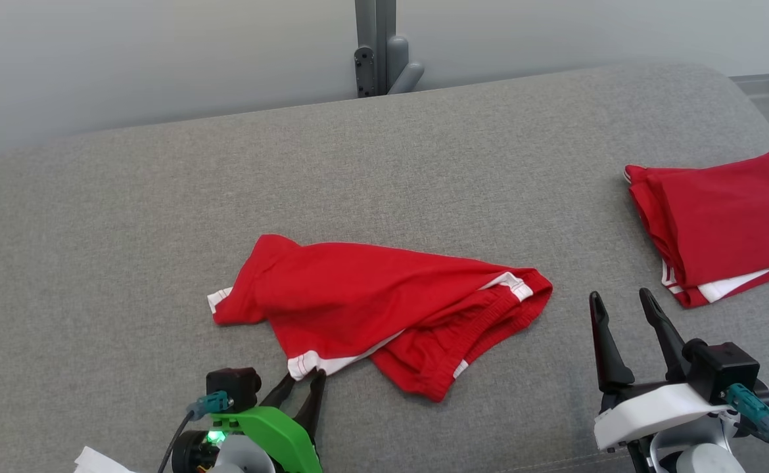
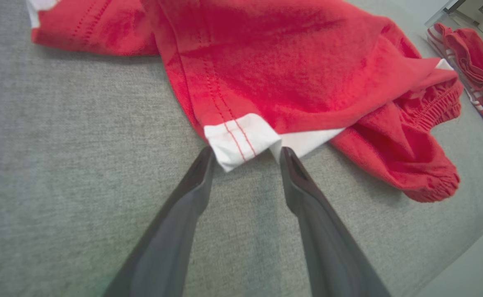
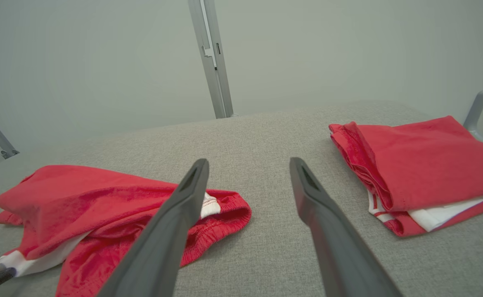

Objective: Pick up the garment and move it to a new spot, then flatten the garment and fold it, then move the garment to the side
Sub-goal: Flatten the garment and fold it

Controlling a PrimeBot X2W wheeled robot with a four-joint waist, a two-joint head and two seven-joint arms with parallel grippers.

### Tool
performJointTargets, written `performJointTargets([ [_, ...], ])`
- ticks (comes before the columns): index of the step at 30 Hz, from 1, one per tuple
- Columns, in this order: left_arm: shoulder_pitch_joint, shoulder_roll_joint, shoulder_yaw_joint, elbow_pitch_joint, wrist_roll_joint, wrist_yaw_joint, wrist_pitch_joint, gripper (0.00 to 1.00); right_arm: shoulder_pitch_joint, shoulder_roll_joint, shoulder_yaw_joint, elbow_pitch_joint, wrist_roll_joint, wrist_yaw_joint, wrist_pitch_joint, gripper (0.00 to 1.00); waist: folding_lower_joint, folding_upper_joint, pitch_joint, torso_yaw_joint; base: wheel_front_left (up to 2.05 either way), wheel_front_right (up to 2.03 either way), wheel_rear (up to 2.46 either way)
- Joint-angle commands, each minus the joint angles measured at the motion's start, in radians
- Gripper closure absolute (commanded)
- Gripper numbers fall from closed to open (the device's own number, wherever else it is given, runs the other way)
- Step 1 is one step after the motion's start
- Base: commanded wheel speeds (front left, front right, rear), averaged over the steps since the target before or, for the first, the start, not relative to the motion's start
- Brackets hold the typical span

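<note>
1. We see the garment (image 1: 371, 295), red shorts with white trim, lying crumpled near the middle of the front edge of the grey padded top (image 1: 161, 197). Its elastic waistband end is turned toward the right.
2. Its white hem corner (image 2: 235, 140) points at the front edge. There we find the left gripper (image 2: 245, 159), fingers parted, one tip on each side of that corner and not yet pinching it.
3. The right gripper (image 1: 621, 297) stands near the front right corner, fingers spread wide and holding nothing, clear of the garment.
4. By the right edge we see a folded red pile (image 1: 720, 223), well apart from the garment.
</note>
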Motion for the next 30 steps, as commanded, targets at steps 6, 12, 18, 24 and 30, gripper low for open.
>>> performJointTargets([
  [6, -0.003, 0.032, -0.028, -0.021, -0.078, -0.003, -0.025, 0.12, -0.012, -0.001, 0.003, 0.005, 0.005, -0.001, -0.008, 0.0, 0.0, 0.012, -0.002, 0.003, 0.0, 0.0, 0.0],
  [12, -0.016, 0.041, -0.041, -0.019, -0.142, -0.003, -0.051, 0.0, -0.014, -0.001, 0.005, 0.008, 0.003, -0.001, -0.009, 0.0, 0.0, 0.012, 0.001, -0.002, 0.0, 0.0, 0.0],
  [18, -0.021, 0.058, -0.065, -0.015, -0.214, -0.003, -0.044, 0.34, -0.015, -0.001, -0.001, 0.01, 0.001, -0.001, -0.01, 0.0, 0.0, 0.012, 0.001, -0.006, 0.0, 0.0, 0.0],
  [24, -0.026, 0.067, -0.092, -0.003, -0.239, -0.003, -0.054, 0.72, -0.013, -0.001, 0.0, 0.011, 0.003, -0.001, -0.011, 0.0, 0.0, 0.012, -0.003, -0.006, 0.0, 0.0, 0.0],
  [30, -0.036, 0.07, -0.114, 0.02, -0.25, -0.003, -0.062, 1.0, -0.005, -0.001, 0.002, 0.007, 0.006, -0.001, -0.011, 0.0, 0.0, 0.012, -0.006, -0.004, 0.0, 0.0, 0.0],
])
